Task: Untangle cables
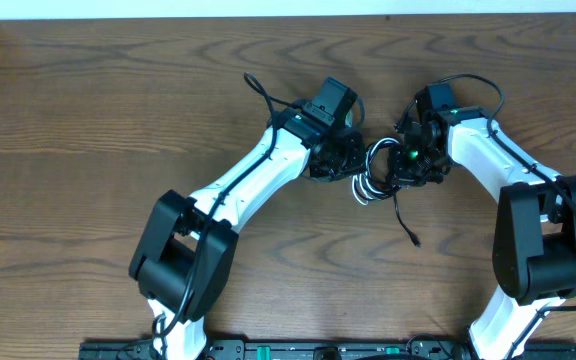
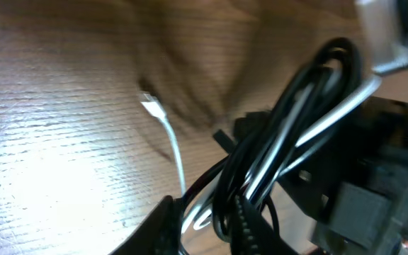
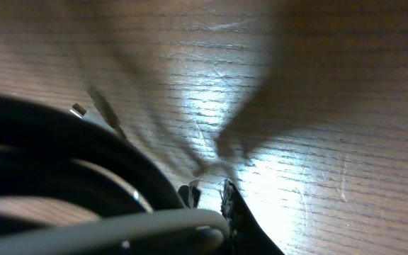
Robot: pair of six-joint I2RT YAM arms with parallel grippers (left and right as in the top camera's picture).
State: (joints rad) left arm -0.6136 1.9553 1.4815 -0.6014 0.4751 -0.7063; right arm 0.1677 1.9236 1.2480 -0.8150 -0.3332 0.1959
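The cables [image 1: 376, 172] are a small bundle of black and white cords held up over the wooden table between my two grippers. My left gripper [image 1: 342, 165] comes at the bundle from the left. In the left wrist view its jaws [image 2: 204, 207] are closing around several black and white strands [image 2: 289, 120]. A white plug end [image 2: 149, 105] lies free on the table beyond. From the right, my right gripper [image 1: 409, 166] is shut [image 3: 208, 190], with a white cord [image 3: 119, 228] pinched at its fingers. Thick black loops [image 3: 62, 142] fill that view's left side.
One loose black cable end [image 1: 414, 238] trails toward the front of the table. Each arm's own thicker black wire [image 1: 258, 92] arcs above its wrist. The table [image 1: 88, 150] ends at a white strip [image 1: 268, 8] along the back.
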